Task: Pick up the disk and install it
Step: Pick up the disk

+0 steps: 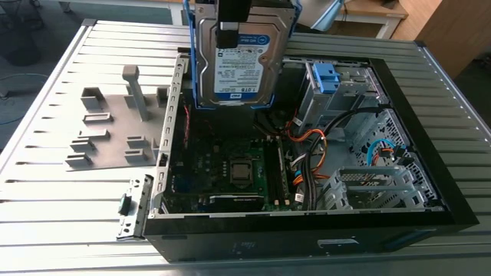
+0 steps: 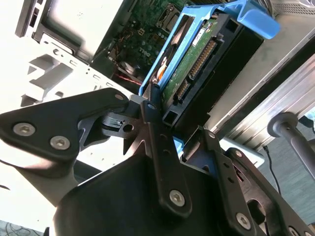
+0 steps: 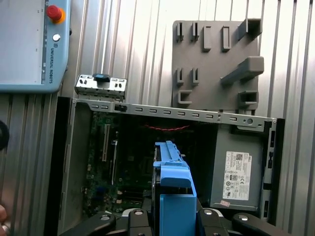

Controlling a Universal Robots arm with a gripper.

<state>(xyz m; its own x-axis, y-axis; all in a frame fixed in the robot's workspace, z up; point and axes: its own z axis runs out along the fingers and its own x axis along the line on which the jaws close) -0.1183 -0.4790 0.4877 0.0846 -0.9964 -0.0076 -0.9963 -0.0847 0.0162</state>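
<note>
Your black claw (image 2: 170, 123) clamps the silver-grey metal disk (image 1: 234, 63), blue plastic bracket around it, upright above the open black computer case (image 1: 307, 236) on the ribbed metal worktop (image 1: 61, 201); seemingly mid-carry, not yet installed.

Exterior view high over computer case (image 1: 268, 237); both wrist views close behind disk (image 2: 197, 61) (image 3: 172, 184)

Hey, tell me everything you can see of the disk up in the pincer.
The disk is a flat silver-grey metal drive with a blue-and-white label, framed by a blue plastic bracket. It hangs upright, clamped in the pincer, above the open black computer case, apparently touching nothing else. The second wrist view shows its green circuit board side and connector pins.
</note>
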